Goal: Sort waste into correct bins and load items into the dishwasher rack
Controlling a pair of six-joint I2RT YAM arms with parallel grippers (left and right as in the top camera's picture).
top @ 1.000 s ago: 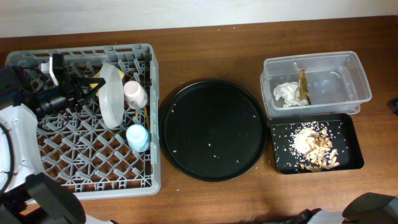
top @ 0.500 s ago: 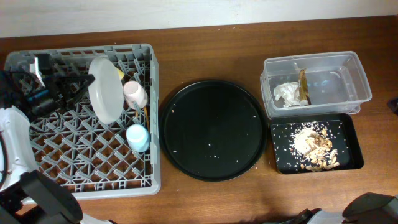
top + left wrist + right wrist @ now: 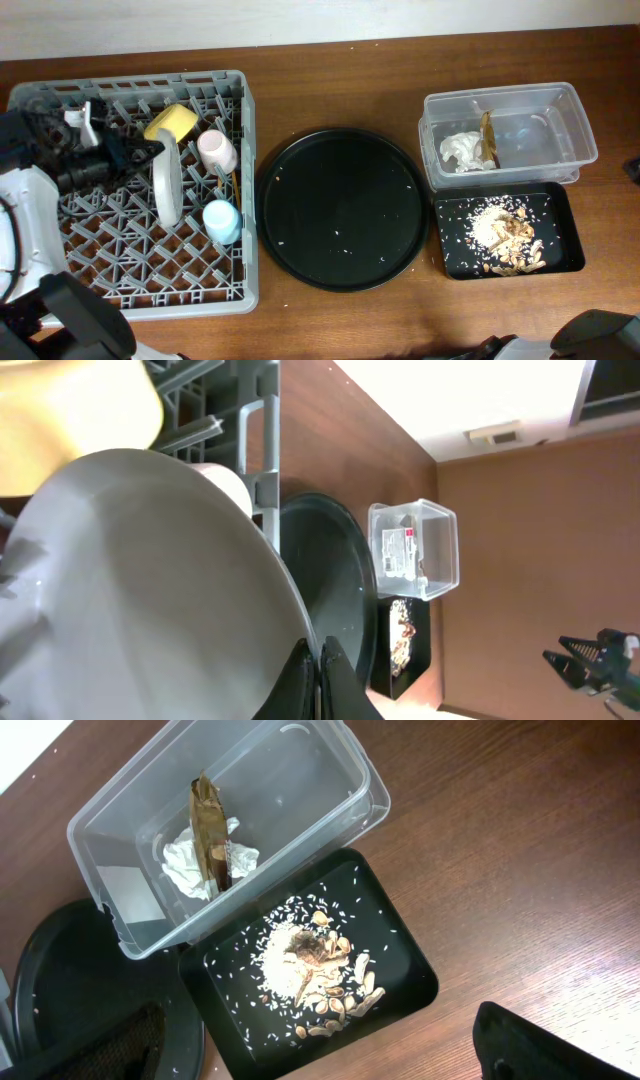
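Observation:
My left gripper [image 3: 148,150] is shut on the rim of the pale grey-green plate [image 3: 166,187], which stands on edge among the pegs of the grey dishwasher rack [image 3: 60,255]. In the left wrist view the plate [image 3: 140,590] fills the left part of the frame, with the closed fingers [image 3: 320,678] pinching its edge. The yellow bowl [image 3: 172,122], pink cup [image 3: 217,150], light-blue cup [image 3: 222,220] and chopsticks [image 3: 235,182] sit in the rack. The tissue [image 3: 190,860] and wrapper [image 3: 210,825] lie in the clear tub [image 3: 330,780]. Food scraps [image 3: 315,970] lie in the black tray [image 3: 400,945]. My right gripper [image 3: 325,1055] is open and empty above that tray.
A large round black tray [image 3: 343,207] with a few crumbs lies between the rack and the bins. The clear tub [image 3: 560,125] and the black tray [image 3: 560,225] stand at the right, near the table's edge. Bare wood table [image 3: 330,80] lies behind.
The plate has turned from leaning face-up to standing on edge, lower in the rack. The yellow bowl behind it now shows. The right arm has not moved.

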